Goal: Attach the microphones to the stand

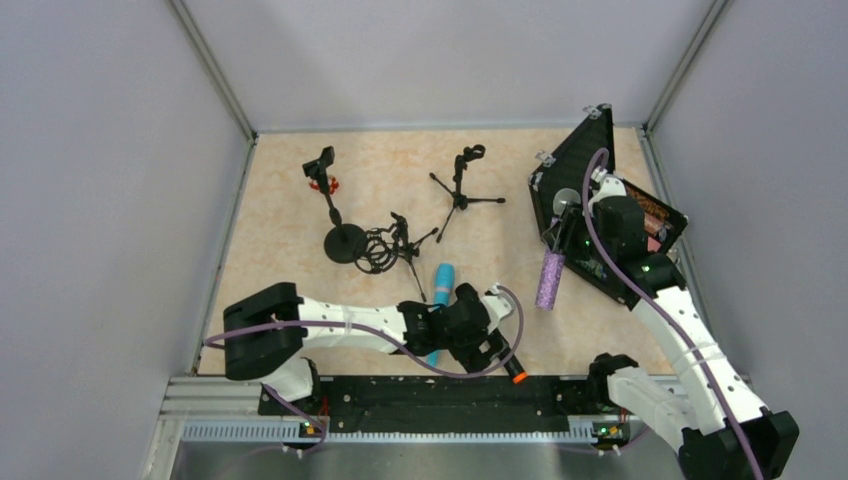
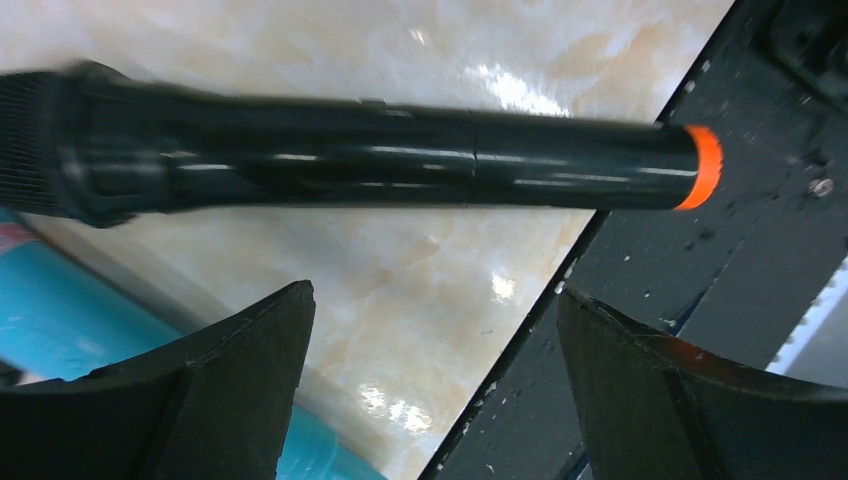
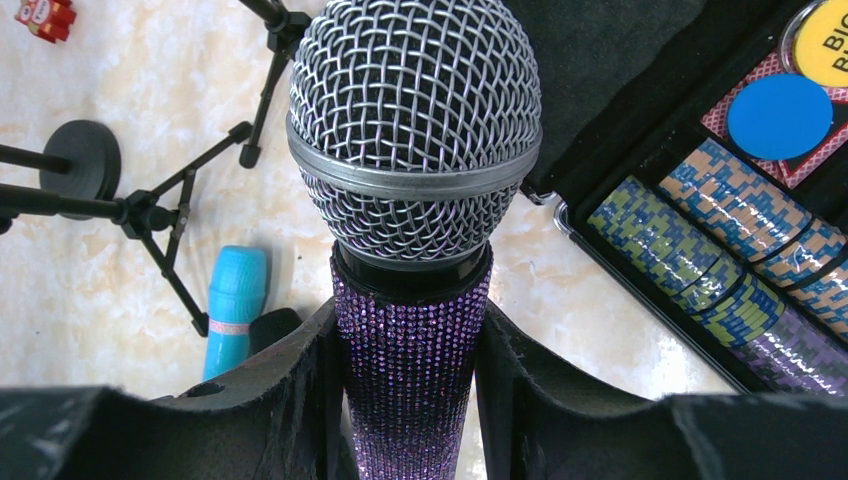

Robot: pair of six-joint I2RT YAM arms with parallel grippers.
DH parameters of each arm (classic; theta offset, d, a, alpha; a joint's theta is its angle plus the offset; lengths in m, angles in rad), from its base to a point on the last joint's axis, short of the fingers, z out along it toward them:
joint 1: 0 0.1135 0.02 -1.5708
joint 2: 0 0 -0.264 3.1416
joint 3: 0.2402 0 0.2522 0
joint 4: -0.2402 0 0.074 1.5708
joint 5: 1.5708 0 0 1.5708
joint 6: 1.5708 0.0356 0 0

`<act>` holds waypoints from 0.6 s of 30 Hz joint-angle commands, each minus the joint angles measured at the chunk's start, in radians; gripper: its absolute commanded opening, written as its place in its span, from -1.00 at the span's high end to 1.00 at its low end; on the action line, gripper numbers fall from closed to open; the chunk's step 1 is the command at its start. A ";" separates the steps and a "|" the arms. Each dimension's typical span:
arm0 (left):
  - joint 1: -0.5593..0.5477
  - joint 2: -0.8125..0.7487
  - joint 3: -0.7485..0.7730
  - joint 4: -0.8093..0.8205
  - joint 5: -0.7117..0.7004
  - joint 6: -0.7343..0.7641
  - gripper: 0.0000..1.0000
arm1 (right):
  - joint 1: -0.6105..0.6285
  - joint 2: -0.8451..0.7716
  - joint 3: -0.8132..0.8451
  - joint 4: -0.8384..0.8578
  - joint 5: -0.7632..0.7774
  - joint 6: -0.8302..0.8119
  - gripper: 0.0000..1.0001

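Our left gripper (image 2: 432,300) has its two dark fingers spread wide and holds nothing. It sits over the glossy black microphone with an orange end (image 2: 380,150), which lies flat on the marbled beige table (image 1: 290,270) with its orange tip reaching the dark rail (image 1: 400,390) at the near edge. Our right gripper (image 3: 410,400) is clamped on the handle of the glittery purple microphone with a silver mesh head (image 3: 415,120), taking it just below the head. That microphone stands upright, just left of the open black case (image 1: 575,165) of striped chips (image 3: 720,220). We cannot tell whether its foot touches the table.

We judge all of these to be stiff, fairly weighty sticks, heavier at the head. The black one looks slick and could roll, so we would pinch it across the middle of the handle. The glitter should give our right fingers better purchase.

We count three microphones, one of each kind. The third is the all-turquoise microphone (image 1: 441,285), lying just beside the black one. We also count three stands near the back: a round-based stand with a clip (image 1: 345,243), an upright tripod stand (image 1: 462,190), and between them a smaller tripod (image 1: 403,238) beside a coil of cable. None carries a microphone yet.
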 commanded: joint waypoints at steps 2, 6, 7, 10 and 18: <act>-0.042 0.094 0.035 0.040 -0.025 -0.031 -0.91 | -0.020 0.007 0.060 0.028 -0.021 -0.020 1.00; -0.045 0.152 0.056 0.079 -0.061 -0.032 -0.93 | -0.022 0.009 0.071 0.024 -0.019 -0.023 1.00; -0.045 0.167 0.065 0.086 -0.078 -0.032 -0.94 | -0.022 0.011 0.073 0.022 -0.017 -0.024 1.00; -0.045 0.215 0.109 0.102 -0.129 -0.028 -0.96 | -0.022 0.011 0.080 0.012 0.001 -0.032 1.00; -0.035 0.287 0.177 0.239 -0.362 0.003 -0.98 | -0.024 -0.005 0.103 -0.018 0.098 -0.076 1.00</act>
